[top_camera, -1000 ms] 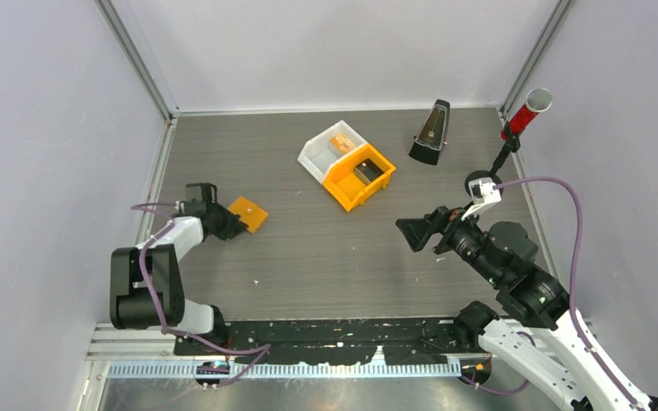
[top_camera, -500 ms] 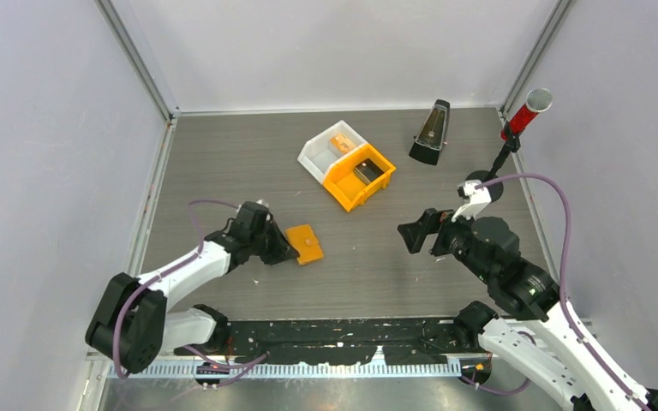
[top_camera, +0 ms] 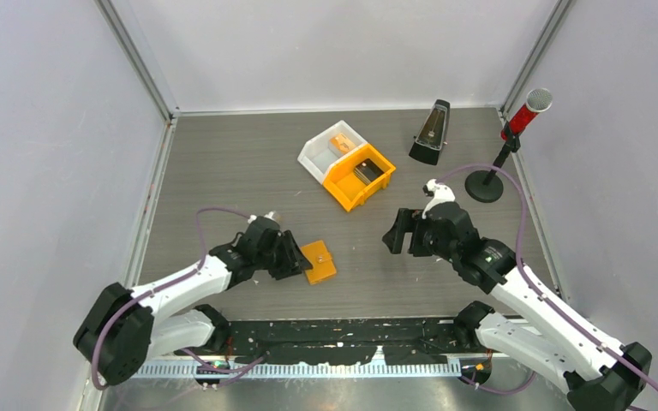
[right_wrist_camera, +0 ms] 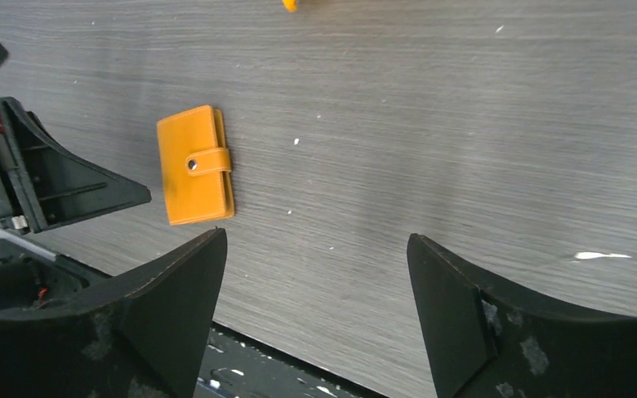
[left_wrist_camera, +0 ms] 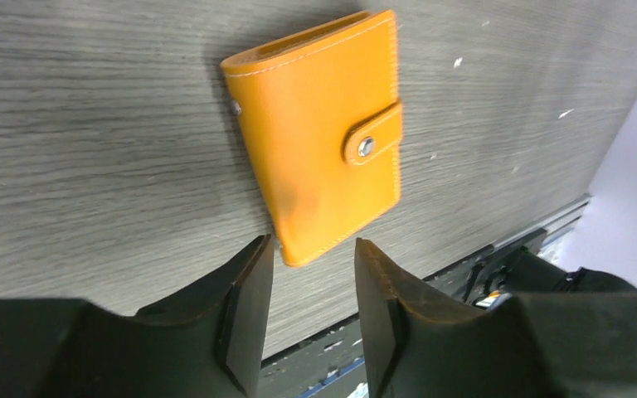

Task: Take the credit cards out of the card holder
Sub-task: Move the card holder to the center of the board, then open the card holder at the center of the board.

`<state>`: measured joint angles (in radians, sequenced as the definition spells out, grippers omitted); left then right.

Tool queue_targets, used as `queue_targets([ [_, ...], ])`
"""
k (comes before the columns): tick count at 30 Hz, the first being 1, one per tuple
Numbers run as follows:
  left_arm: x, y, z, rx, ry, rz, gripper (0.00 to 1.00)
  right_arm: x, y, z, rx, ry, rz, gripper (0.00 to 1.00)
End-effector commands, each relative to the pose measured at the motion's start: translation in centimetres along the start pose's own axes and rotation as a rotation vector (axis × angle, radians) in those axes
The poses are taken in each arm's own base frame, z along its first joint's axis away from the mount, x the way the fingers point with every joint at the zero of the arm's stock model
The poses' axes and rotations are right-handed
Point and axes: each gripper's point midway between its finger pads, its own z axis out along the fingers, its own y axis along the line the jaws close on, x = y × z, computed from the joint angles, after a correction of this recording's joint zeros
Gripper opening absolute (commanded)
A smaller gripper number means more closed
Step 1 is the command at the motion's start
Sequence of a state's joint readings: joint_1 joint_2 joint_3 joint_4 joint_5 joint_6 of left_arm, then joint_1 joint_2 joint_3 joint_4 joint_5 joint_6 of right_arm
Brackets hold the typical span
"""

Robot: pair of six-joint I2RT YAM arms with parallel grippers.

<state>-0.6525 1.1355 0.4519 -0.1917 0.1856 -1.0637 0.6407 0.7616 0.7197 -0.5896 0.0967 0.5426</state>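
The card holder [top_camera: 318, 261] lies flat and closed on the table [top_camera: 223, 171], with its tab snapped shut, near the front edge. The left gripper [top_camera: 298, 261] is low just beside it, and its 2 fingers stand with a narrow gap. 1 corner of the holder sits at this gap (I cannot tell if the fingers touch it). The right gripper [top_camera: 397, 233] hovers well apart on the right side, with its jaws wide and empty. The orange bin [top_camera: 358, 175] stands farther back.
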Motion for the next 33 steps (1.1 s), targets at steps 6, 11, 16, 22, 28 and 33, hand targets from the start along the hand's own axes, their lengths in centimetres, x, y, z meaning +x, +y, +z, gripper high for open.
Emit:
queue_targets([
  [6, -3.9, -1.9, -5.6, 0.000, -0.216, 0.154, 0.67, 2.5, 3.8, 3.2, -0.141, 0.096, 0.143, 0.78],
  [11, -6.4, -1.2, -10.8, -0.143, -0.320, 0.305, 0.76, 2.8, 6.0, 4.9, -0.107, 0.105, 0.089, 0.75],
  [16, -8.0, 0.2, -15.6, -0.261, -0.417, 0.399, 0.80, 4.5, 8.5, 7.5, -0.045, 0.153, 0.006, 0.72],
  [22, -8.5, 2.6, -18.3, -0.303, -0.541, 0.424, 0.81, 6.2, 13.4, 10.1, -0.026, 0.196, -0.113, 0.65],
  [28, -8.6, 2.4, -20.7, -0.170, -0.703, 0.400, 0.80, 7.5, 16.3, 12.9, -0.014, 0.242, -0.171, 0.59],
  [33, -8.8, 2.7, -22.5, -0.104, -0.821, 0.356, 0.80, 8.8, 16.5, 14.6, 0.016, 0.270, -0.185, 0.54],
])
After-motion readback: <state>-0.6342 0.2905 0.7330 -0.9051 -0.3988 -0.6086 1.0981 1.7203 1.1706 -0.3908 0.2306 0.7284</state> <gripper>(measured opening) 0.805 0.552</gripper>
